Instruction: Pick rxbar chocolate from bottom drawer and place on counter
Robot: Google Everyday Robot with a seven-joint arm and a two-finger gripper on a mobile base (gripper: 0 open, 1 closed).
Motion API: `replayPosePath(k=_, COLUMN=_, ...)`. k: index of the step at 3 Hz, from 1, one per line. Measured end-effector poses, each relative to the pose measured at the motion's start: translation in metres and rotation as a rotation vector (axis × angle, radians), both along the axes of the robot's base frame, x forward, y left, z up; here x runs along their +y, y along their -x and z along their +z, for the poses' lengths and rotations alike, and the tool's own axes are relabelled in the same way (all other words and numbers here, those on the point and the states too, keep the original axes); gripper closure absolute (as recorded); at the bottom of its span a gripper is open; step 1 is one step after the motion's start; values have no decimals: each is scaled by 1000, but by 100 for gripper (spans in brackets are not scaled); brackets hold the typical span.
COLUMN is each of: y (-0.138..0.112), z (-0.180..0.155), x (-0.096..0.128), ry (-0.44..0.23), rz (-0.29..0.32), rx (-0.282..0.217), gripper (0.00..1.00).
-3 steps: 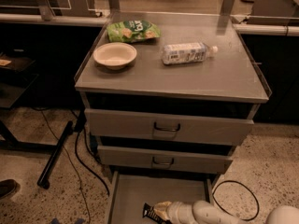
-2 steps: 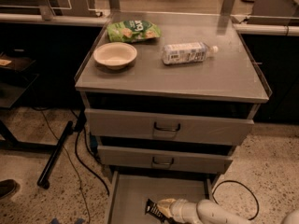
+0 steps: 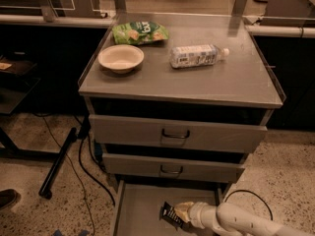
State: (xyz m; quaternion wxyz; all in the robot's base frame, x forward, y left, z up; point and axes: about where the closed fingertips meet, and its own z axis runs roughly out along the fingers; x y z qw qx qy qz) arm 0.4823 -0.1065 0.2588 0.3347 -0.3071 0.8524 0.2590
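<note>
The bottom drawer (image 3: 138, 205) is pulled open at the foot of the grey cabinet, showing its plain grey floor. My gripper (image 3: 178, 213) reaches into it from the lower right on a white arm. It is shut on the rxbar chocolate (image 3: 170, 215), a small black wrapper with white lettering, tilted at the fingers and held over the drawer floor. The counter (image 3: 216, 80) is the flat steel top of the cabinet, well above the gripper.
On the counter lie a green snack bag (image 3: 140, 32), a cream bowl (image 3: 120, 58) and a clear bottle (image 3: 197, 55) on its side. Two shut handled drawers (image 3: 174, 134) sit above the open one. Cables and a black stand leg (image 3: 59, 163) lie on the floor at left.
The gripper with the black bar has moved slightly right and up inside the drawer; the bar is more tilted now.
</note>
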Motion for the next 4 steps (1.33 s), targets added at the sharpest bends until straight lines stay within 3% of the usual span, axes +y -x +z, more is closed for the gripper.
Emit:
replayPosePath(k=1, y=0, z=0, x=0, ry=0, rz=0, rx=0, gripper=100)
replayPosePath(k=2, y=-4, z=24, x=-19, ry=10, rz=-55, rx=-19, gripper=100)
replayPosePath(k=4, y=-1, z=117, x=-91, ry=93, rz=-223, rx=-99, gripper=100)
